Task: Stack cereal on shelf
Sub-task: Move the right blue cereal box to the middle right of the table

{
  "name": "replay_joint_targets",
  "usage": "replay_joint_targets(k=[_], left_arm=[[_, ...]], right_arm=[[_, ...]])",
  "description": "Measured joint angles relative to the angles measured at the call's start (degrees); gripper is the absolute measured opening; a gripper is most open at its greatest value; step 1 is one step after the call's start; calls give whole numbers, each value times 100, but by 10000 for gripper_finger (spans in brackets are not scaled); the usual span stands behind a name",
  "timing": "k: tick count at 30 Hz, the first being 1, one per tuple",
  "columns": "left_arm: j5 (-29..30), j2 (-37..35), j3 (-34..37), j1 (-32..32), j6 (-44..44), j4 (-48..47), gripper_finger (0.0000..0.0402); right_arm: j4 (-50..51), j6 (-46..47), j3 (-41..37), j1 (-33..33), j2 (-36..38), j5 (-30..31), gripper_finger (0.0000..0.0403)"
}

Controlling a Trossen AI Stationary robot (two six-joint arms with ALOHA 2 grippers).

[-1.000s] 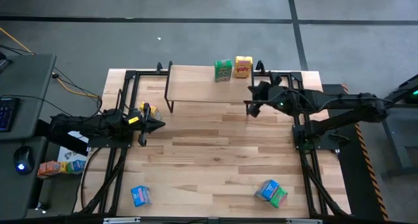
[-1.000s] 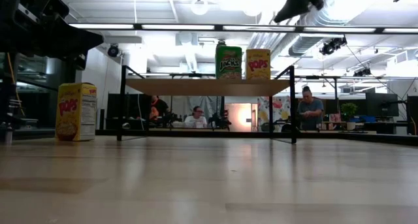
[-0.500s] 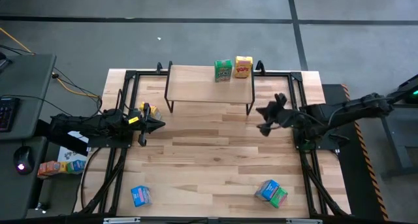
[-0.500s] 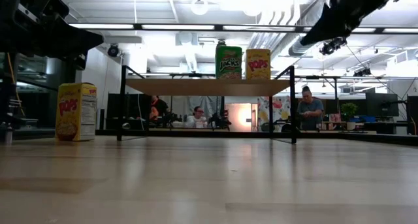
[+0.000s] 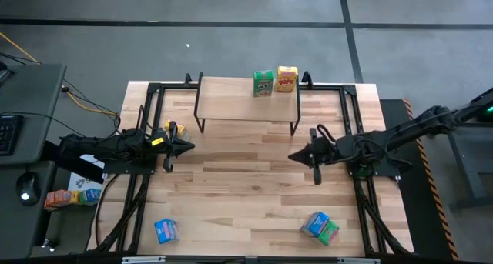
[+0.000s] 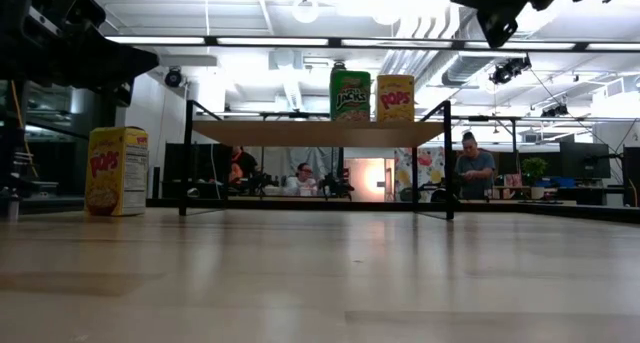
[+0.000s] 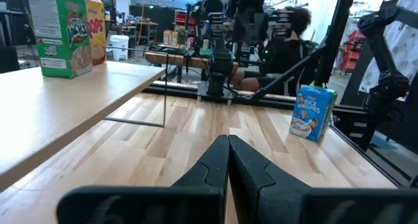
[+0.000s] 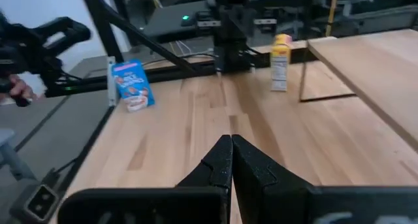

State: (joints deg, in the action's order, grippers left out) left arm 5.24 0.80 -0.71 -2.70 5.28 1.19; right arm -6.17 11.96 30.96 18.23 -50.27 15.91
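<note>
The shelf (image 5: 246,101) stands at the table's far side. A green cereal box (image 5: 263,83) and a yellow one (image 5: 286,79) stand upright on its right end, also seen in the low view as the green box (image 6: 350,95) and the yellow box (image 6: 395,98). Another yellow box (image 5: 171,129) stands on the table beside the left arm. A blue box (image 5: 166,231) sits near-left; a blue box (image 5: 314,222) and a green box (image 5: 330,233) sit together near-right. My left gripper (image 5: 189,147) is shut, at mid-left. My right gripper (image 5: 296,156) is shut, in the air in front of the shelf's right end, holding nothing.
Black arm frames (image 5: 142,179) run along the table's left and right sides. The shelf's thin black legs (image 6: 447,163) stand on the tabletop. Bare wood (image 5: 246,187) lies between the two grippers. People sit in the room beyond the table (image 6: 475,168).
My right gripper has drawn back from beside the shelf's right end toward the table's near edge, turning about its wrist as it went, and now points toward the table's left. The boxes and the left arm have kept still.
</note>
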Motion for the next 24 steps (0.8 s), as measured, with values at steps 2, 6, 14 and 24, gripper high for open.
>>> replay_joint_targets(k=[2, 6, 14, 24], left_arm=[[23, 0, 2, -2, 2, 164, 0], [-4, -2, 2, -2, 113, 747, 0], [220, 201, -2, -9, 651, 2066, 16], [6, 1474, -348, -172, 610, 2452, 172]], right_arm=[[-157, -4, 0, 27, -102, 0, 0], [-193, 5, 0, 33, -247, 0, 0], [-200, -41, 2, 11, -427, 37, 0], [-1330, 192, 5, -273, -421, -533, 40]])
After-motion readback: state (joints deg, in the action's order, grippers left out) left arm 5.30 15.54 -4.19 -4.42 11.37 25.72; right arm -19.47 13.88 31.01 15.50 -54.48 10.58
